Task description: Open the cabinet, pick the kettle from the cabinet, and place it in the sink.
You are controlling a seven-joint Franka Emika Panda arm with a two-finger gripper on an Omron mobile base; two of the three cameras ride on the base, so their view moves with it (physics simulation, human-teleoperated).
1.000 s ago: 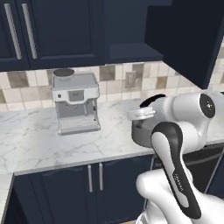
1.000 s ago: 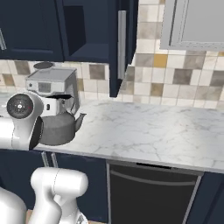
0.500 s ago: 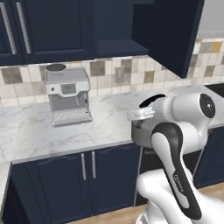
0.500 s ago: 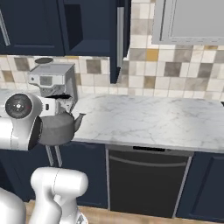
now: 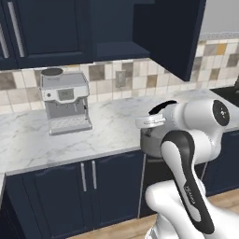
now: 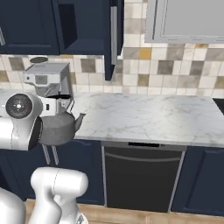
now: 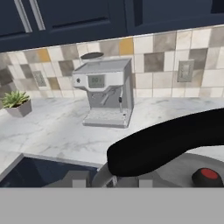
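Black and arched, the kettle's handle [image 7: 175, 142] sits clamped in the gripper [image 6: 65, 103], whose jaws are closed on it. Hanging from that grip, the kettle [image 6: 59, 127] is held off the marble counter [image 6: 148, 118], out past its front edge, spout toward the dishwasher side. Behind stand the coffee machine [image 5: 65, 100] and the cabinet [image 5: 170, 32], its door swung open.

Squat grey metal kettle [image 6: 59, 127] with black arched handle [image 7: 170, 142] hung upright at counter edge, spout pointing right, apparently gripped. Dark navy cabinet door [image 5: 170, 35] stood open.
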